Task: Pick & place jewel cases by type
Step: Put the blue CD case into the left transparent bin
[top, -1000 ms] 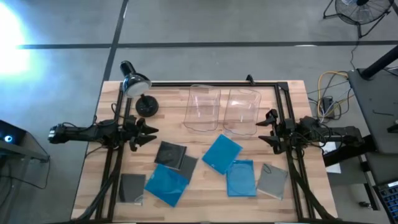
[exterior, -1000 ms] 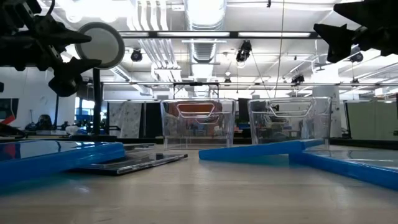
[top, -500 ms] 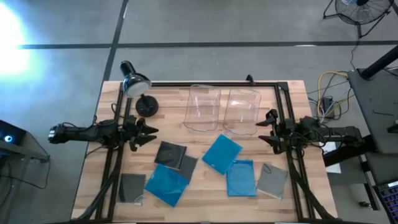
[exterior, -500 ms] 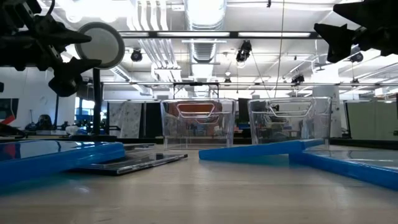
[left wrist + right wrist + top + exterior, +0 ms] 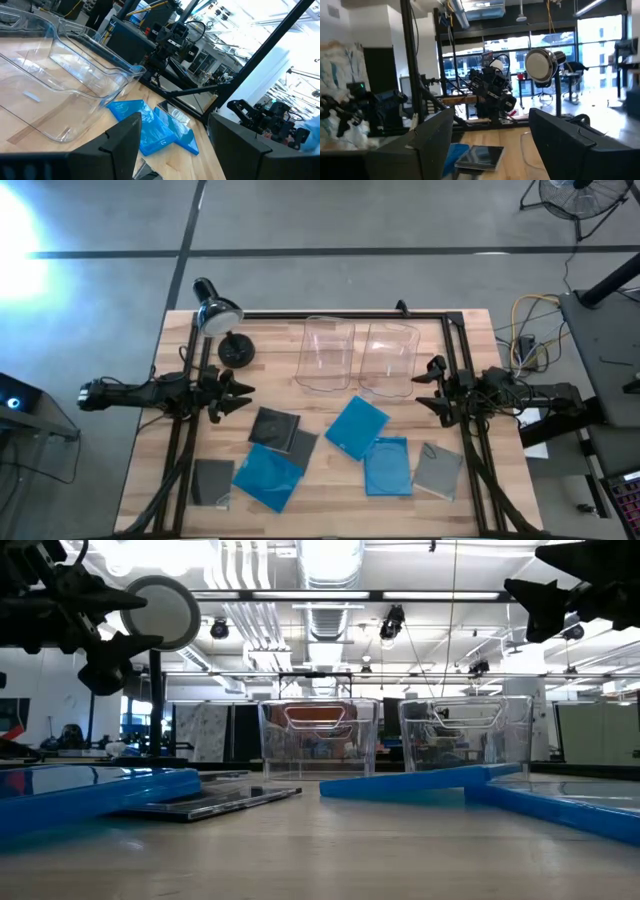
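Seven jewel cases lie flat on the near half of the table. The blue ones are a blue case (image 5: 356, 426), a second blue case (image 5: 387, 466) and a third blue case (image 5: 268, 477). The grey ones are a dark grey case (image 5: 273, 426) overlapping another grey case (image 5: 302, 446), a grey case (image 5: 212, 480) and a grey case (image 5: 438, 470). My left gripper (image 5: 238, 393) hovers open above the table's left side. My right gripper (image 5: 424, 385) hovers open above the right side. Each is raised and apart from every case, as the left gripper (image 5: 85, 615) and right gripper (image 5: 545, 600) show in the low view.
Two clear bins, the left bin (image 5: 328, 355) and the right bin (image 5: 388, 358), stand side by side at the table's far middle. A desk lamp (image 5: 215, 310) with its round base (image 5: 236, 350) stands at the far left corner. A black frame rail (image 5: 340, 314) runs along the far edge.
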Controlling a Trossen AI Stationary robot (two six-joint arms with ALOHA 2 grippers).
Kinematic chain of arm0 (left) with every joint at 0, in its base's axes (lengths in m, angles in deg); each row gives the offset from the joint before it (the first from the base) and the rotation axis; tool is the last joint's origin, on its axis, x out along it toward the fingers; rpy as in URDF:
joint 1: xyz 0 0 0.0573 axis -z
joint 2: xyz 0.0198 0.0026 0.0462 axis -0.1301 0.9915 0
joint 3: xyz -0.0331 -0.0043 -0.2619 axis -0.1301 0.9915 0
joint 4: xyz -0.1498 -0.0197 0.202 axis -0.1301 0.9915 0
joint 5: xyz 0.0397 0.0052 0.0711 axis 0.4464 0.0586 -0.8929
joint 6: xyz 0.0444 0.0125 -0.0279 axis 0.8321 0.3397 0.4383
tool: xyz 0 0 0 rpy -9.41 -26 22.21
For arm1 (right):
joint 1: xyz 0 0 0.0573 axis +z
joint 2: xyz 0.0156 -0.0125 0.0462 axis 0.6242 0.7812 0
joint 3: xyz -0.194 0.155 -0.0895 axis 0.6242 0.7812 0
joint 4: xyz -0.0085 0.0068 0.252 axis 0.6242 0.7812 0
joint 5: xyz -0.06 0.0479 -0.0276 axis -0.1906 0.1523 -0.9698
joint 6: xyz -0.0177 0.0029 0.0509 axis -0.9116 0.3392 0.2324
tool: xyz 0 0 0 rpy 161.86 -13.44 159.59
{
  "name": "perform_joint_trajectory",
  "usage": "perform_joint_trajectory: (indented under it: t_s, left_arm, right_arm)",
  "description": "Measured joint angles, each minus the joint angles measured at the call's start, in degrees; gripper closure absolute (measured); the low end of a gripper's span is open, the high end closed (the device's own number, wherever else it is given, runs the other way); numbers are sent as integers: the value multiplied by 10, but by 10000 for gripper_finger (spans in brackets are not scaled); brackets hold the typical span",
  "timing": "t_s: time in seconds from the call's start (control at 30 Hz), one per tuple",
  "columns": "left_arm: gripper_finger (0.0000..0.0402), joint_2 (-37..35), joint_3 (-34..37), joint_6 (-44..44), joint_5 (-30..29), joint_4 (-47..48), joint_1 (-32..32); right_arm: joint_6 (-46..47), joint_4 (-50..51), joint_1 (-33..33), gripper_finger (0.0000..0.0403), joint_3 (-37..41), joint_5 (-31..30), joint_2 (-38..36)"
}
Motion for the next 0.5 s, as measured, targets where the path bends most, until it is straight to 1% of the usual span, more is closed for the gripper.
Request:
perform_joint_trajectory:
  t_s: [0.07,0.2,0.27,0.4,0.5]
  left_arm:
    - [188,0,0,0,0,0,0]
    - [188,0,0,0,0,0,0]
    - [188,0,0,0,0,0,0]
    - [188,0,0,0,0,0,0]
    - [188,0,0,0,0,0,0]
  right_arm:
    - [56,-5,0,152,0,-24,0]
    - [267,-14,0,151,0,-110,0]
    - [334,-14,0,149,0,-128,4]
    - [442,-13,0,147,0,-119,24]
    - [500,-14,0,147,0,-71,53]
